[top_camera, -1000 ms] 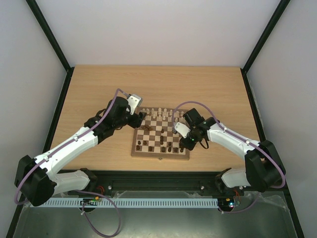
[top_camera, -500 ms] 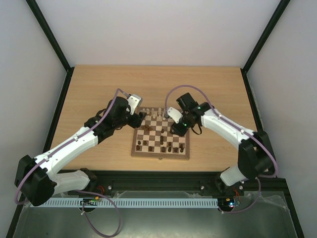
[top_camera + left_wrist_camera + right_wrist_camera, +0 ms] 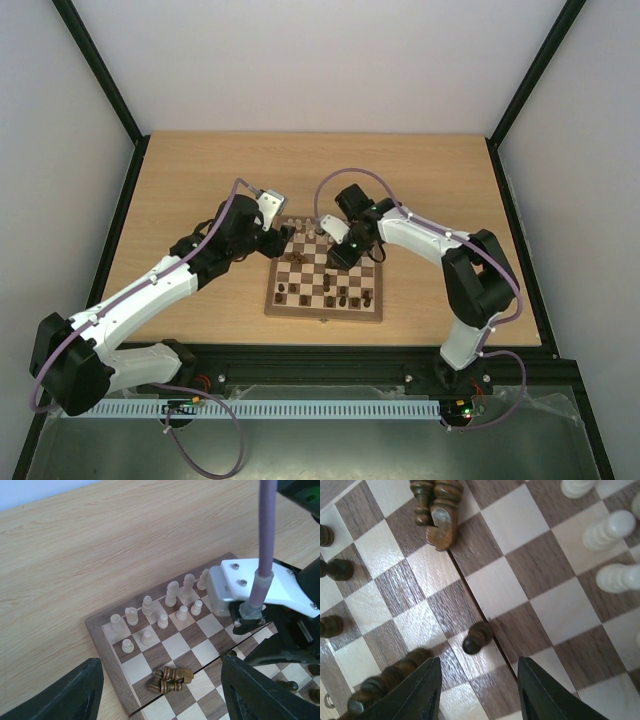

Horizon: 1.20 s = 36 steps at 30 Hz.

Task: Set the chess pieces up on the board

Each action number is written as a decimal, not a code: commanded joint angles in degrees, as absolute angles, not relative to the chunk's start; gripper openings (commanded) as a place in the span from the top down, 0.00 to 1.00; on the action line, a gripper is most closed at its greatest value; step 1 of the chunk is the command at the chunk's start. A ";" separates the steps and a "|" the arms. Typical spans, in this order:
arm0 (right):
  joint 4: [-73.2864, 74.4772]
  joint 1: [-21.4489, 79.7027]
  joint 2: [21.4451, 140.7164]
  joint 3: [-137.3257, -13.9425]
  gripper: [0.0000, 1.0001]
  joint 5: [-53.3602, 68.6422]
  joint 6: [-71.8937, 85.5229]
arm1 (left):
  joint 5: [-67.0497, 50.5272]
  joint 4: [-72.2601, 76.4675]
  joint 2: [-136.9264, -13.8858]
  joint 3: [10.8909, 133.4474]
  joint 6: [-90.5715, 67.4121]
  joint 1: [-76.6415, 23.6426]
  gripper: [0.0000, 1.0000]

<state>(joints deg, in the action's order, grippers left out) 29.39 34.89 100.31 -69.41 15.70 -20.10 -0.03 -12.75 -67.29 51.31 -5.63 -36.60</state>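
The board [image 3: 322, 314] lies between my arms. Cream pieces [image 3: 172, 594] stand in its far rows, and dark pieces [image 3: 330, 294] stand in its near rows. Two dark pieces [image 3: 170, 679] lie tipped in a pile near the board's left edge. My left gripper [image 3: 164, 700] is open and empty, hovering just above that pile. My right gripper [image 3: 479, 695] is open and empty over the board's middle. A lone dark pawn [image 3: 477, 637] stands just ahead of its fingertips [image 3: 417, 690]. The tipped pile also shows at the top of the right wrist view [image 3: 439, 507].
The right arm's white camera housing [image 3: 255, 587] hangs over the board close to my left gripper [image 3: 284, 240]. Several dark pieces [image 3: 335, 570] stand left of the right gripper [image 3: 340, 254]. Bare wooden table [image 3: 200, 180] surrounds the board.
The right arm has swung left and farther in, from the board's near right corner to over its middle. The left arm has not moved.
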 commanded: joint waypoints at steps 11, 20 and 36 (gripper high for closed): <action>30.06 37.53 105.94 -73.89 0.79 13.20 -18.03 | -1.09 -12.66 -67.95 50.82 -5.61 -36.12 0.32; 31.00 37.53 103.50 -72.53 0.96 11.64 -17.85 | -1.39 -12.71 -67.91 50.85 -5.62 -36.06 0.32; 33.15 37.44 89.27 -59.85 0.98 12.52 -20.14 | -2.11 -12.66 -68.11 50.98 -5.62 -35.95 0.32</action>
